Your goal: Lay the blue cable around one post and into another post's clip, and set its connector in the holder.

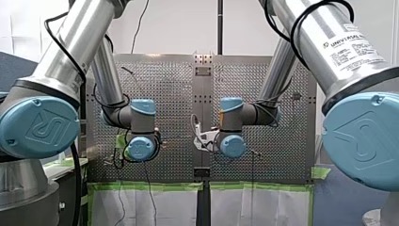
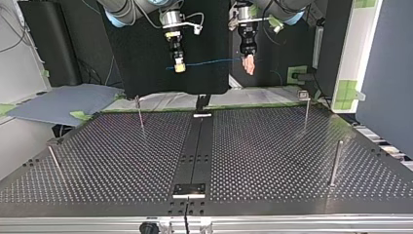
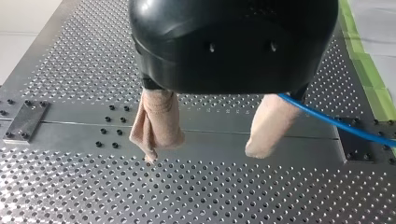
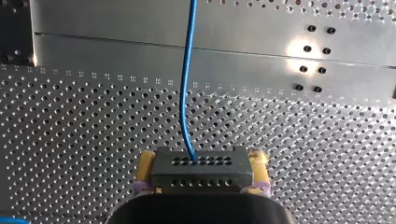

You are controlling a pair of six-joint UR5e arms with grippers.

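In the right wrist view my right gripper [image 4: 201, 179] is shut, its yellow pads on a dark grey connector [image 4: 201, 167] with rows of small holes. The blue cable [image 4: 187, 84] leaves the connector and runs straight ahead over the perforated table. In the top view my right gripper [image 2: 179, 66] hangs high above the table's far edge, and the cable [image 2: 209, 62] stretches across to my left gripper [image 2: 249, 66]. In the left wrist view my left gripper [image 3: 210, 140] stands open with beige pads. The cable [image 3: 336, 122] passes beside one finger [image 3: 268, 126] and is not clamped.
Thin metal posts stand on the table in the top view: two at its left [image 2: 140, 112] [image 2: 54, 158] and two at its right [image 2: 306, 109] [image 2: 335, 163]. A dark centre rail [image 2: 197, 146] runs toward a small plate [image 2: 190, 190] near the front edge.
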